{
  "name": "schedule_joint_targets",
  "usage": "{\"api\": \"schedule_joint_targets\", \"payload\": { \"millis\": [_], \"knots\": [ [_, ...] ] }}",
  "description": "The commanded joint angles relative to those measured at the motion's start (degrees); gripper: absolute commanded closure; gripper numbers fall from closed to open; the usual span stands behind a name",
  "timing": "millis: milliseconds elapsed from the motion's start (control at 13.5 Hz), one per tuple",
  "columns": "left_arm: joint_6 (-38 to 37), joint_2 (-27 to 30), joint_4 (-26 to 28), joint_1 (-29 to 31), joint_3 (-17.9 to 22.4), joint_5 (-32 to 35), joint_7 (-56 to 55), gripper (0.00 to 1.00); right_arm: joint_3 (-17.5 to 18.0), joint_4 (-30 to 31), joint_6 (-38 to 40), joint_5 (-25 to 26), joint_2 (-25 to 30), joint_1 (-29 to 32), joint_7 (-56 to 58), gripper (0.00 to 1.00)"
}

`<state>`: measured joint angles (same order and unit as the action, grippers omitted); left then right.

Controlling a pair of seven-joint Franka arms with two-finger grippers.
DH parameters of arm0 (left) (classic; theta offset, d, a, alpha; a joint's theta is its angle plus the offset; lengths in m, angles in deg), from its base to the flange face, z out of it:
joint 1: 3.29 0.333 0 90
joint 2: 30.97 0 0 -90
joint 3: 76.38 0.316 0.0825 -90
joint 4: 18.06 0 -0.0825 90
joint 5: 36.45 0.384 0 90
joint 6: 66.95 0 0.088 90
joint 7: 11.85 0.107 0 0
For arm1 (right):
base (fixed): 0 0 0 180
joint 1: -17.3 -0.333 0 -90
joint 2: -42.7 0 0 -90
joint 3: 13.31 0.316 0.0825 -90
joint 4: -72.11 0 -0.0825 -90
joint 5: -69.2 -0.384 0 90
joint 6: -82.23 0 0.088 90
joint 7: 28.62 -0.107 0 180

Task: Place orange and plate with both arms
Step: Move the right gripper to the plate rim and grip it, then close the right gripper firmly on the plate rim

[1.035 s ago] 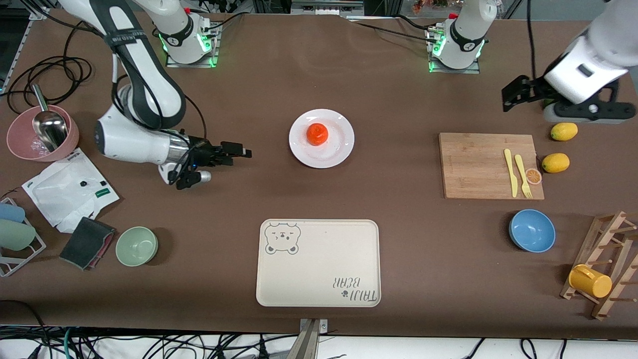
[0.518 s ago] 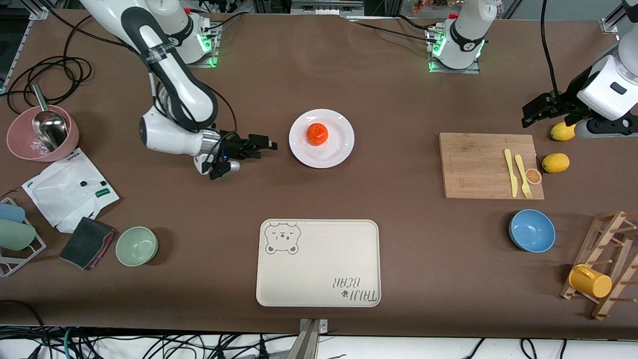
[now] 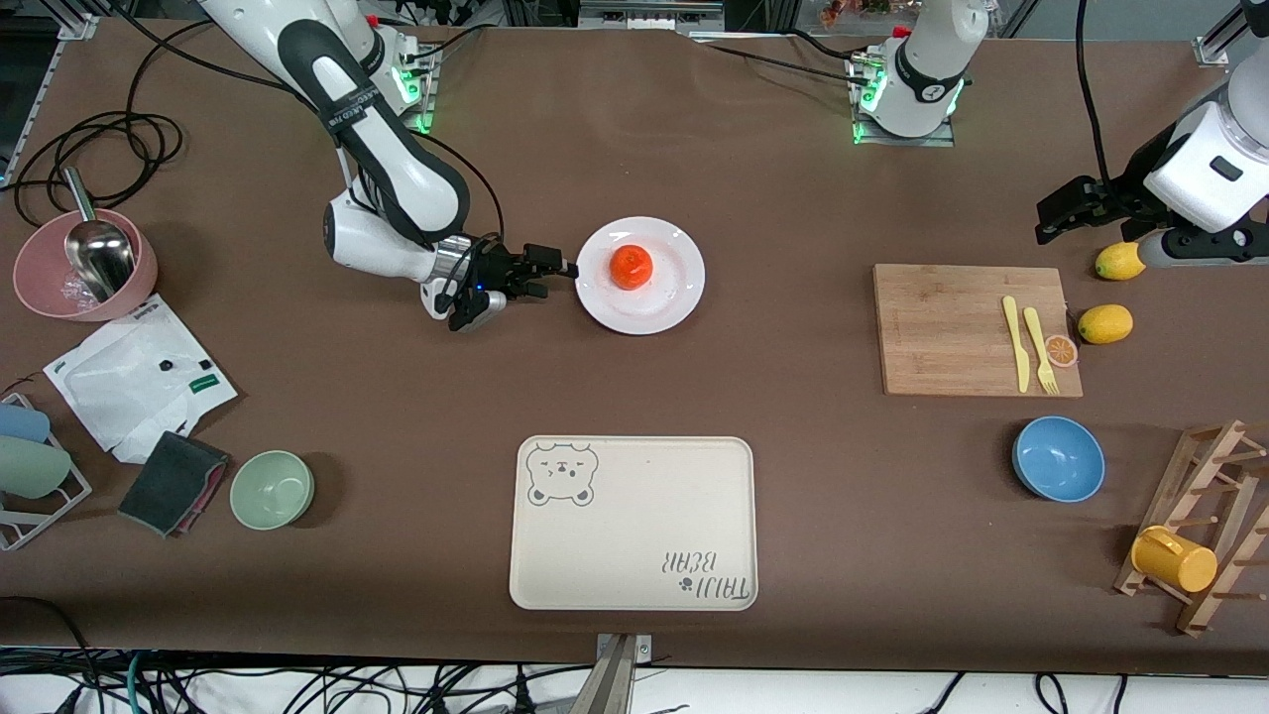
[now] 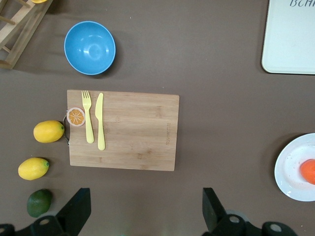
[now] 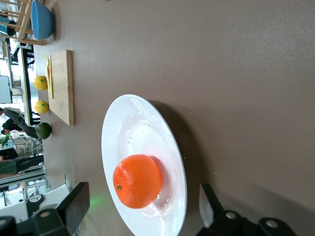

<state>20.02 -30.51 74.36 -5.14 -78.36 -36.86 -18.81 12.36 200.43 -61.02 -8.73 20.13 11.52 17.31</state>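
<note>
Sliding in low, the right pincer (image 3: 555, 269) is reaching the plate (image 3: 674, 297) rim, wide open, empty; next, clamping it while the open left pincer (image 3: 1059, 213) is waiting.

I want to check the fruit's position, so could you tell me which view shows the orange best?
The right wrist view: the orange shows close up, sitting on the plate. The front view shows it small; the left wrist view cuts it off at the edge.
</note>
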Motion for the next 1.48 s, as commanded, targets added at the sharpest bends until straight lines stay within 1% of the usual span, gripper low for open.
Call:
{"api": "schedule_joint_targets", "payload": {
  "millis": [0,148,222,370,665,739,887,961,1035,1405],
  "knots": [
    [0.05,0.16,-0.75,0.27,0.13,-0.64,1.06,0.0,0.52,0.26,-1.86,-2.58,-1.07,-0.54,3.02,0.2],
    [-0.21,0.34,-0.75,0.18,-0.05,-0.64,1.06,0.0,0.52,0.26,-1.95,-2.67,-1.69,-0.54,3.02,0.35],
    [0.13,0.34,-0.75,0.09,-0.13,-0.56,1.06,0.0,0.52,0.26,-2.04,-2.67,-1.78,-0.54,3.02,0.36],
    [1.97,0.25,-0.67,0.09,-0.13,-0.56,1.06,0.0,0.52,0.26,-2.65,-3.02,-2.48,-0.81,3.11,0.42],
    [2.07,0.17,-0.31,0.18,-0.05,-0.56,0.98,0.0,0.52,0.08,-4.23,-3.11,-3.97,-1.51,3.11,0.42],
    [2.07,0.16,-0.31,0.18,-0.05,-0.47,0.98,0.0,0.52,0.0,-4.84,-3.89,-4.32,-1.86,3.81,0.42],
    [2.33,-0.01,-0.23,0.18,-0.05,-0.56,0.98,0.0,0.52,-0.18,-5.11,-8.1,-5.03,-2.83,7.49,0.42],
    [2.94,-0.18,-0.4,0.09,-0.05,-0.47,0.98,0.0,0.52,-0.18,-5.11,-9.42,-5.29,-3.09,8.73,0.42],
    [3.82,-0.27,-0.32,0.09,-0.05,-0.47,0.98,0.0,0.52,-0.18,-5.11,-9.7,-5.38,-3.09,8.82,0.42],
    [3.83,-0.71,-0.49,0.44,-0.13,-0.47,1.15,0.0,0.52,-0.27,-5.11,-9.7,-5.56,-3.18,9.18,0.53]
  ]
}}
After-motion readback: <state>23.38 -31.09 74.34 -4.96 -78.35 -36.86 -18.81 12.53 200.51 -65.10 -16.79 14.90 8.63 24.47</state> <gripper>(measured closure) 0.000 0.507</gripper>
